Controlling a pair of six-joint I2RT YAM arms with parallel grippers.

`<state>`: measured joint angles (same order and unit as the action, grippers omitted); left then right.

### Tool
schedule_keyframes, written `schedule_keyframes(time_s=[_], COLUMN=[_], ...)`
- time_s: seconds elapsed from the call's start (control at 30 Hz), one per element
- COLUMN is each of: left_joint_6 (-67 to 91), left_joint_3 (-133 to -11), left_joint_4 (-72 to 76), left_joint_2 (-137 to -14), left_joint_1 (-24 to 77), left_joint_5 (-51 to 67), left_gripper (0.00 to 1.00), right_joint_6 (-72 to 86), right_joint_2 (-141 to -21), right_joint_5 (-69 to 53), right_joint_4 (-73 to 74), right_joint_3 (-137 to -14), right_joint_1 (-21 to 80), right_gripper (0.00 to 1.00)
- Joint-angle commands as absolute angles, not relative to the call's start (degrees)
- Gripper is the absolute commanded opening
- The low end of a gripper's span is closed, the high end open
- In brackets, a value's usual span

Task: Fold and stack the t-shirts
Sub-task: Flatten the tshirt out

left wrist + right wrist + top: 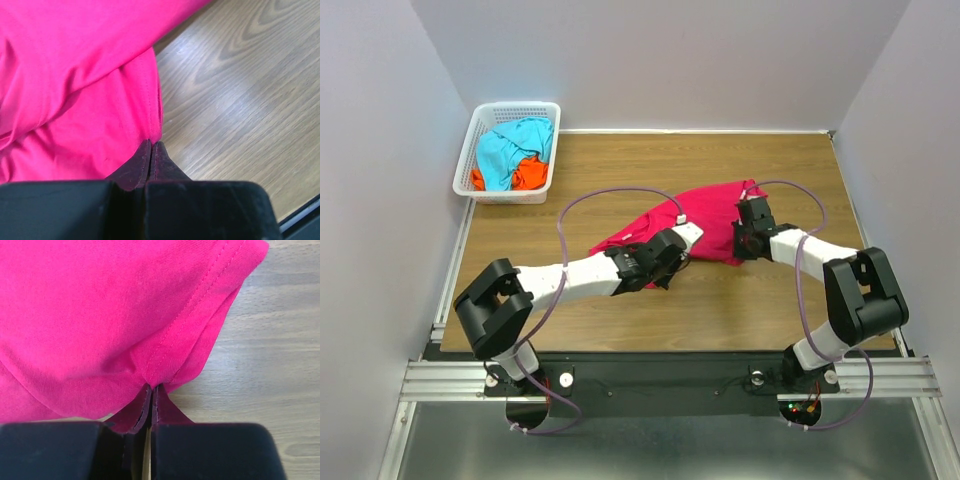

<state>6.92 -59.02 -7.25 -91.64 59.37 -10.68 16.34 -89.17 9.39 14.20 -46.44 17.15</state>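
Well, from above, the pink shirt (715, 215) lies crumpled mid-table (620, 160), with the blue shirt (508, 150) and orange shirt (530, 175) heaped in the basket (470, 150) at the far left corner. Left wrist view: the left gripper (151, 146) is pinched tight on the pink shirt's hem. Right wrist view: the right gripper (151, 389) is clamped on a stitched hem, over bare wood.

Reaching forward and inward with the left arm (570, 278), stretched low and long. Pinching with the left gripper (151, 144), tips pressed tight on a hem of the crimson-pink t-shirt (75, 75) just ahead of the jaws. Reaching inward with the right arm (790, 243) from a raised elbow. Clamping the right gripper (151, 386) likewise on a stitched hem at the jaw tips.
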Motion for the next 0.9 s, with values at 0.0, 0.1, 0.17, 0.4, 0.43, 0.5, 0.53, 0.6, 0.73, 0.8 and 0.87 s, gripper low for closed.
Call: schedule_keyframes(time_s=[0.0,0.1,0.17,0.4,0.43,0.5,0.53,0.6,0.73,0.8,0.87], left_joint_6=[6.94,6.86,6.86,7.38,7.82,8.43,8.96,10.02,10.81,10.20,9.32], left_joint_3=[-57.05,-55.21,-54.15,-48.96,-48.61,-47.99,-47.47,-47.20,-48.07,-48.95,-50.36], left_joint_4=[-9.05,-9.75,-9.67,-9.23,-9.14,-9.31,-9.49,-9.84,-11.16,-12.47,-13.27], left_joint_2=[-86.67,-82.99,-81.22,-72.35,-71.55,-70.14,-69.01,-67.60,-66.27,-65.83,-65.13], left_joint_1=[58.89,58.80,58.80,58.62,58.71,58.62,58.54,58.36,57.57,56.78,54.86], left_joint_5=[-10.11,-9.58,-8.80,-3.87,-3.26,-3.25,-3.16,-3.60,-5.70,-6.32,-6.68], left_gripper=[0.00,0.00,0.00,0.00,0.00,0.00,0.00,0.00,0.00,0.00,0.00], right_joint_6=[15.39,11.61,8.20,3.51,4.21,4.83,5.09,5.36,3.52,3.43,4.04], right_joint_2=[-88.25,-87.54,-89.72,-105.87,-107.56,-110.11,-111.43,-111.19,-106.37,-103.73,-100.22], right_joint_5=[8.88,9.84,9.84,4.75,2.83,1.76,1.67,4.12,10.62,13.26,15.63], right_joint_4=[16.51,19.59,20.39,20.65,20.57,20.57,20.57,20.57,20.57,20.57,20.57], right_joint_3=[-51.49,-62.63,-73.93,-107.37,-110.53,-114.33,-116.61,-115.41,-104.12,-98.38,-89.44], right_joint_1=[16.70,16.70,16.61,16.70,16.70,16.61,16.70,16.70,16.53,16.26,15.56], right_gripper=[0.01,0.01,0.01,0.06,0.12,0.29,0.35,0.43,0.45,0.45,0.45])
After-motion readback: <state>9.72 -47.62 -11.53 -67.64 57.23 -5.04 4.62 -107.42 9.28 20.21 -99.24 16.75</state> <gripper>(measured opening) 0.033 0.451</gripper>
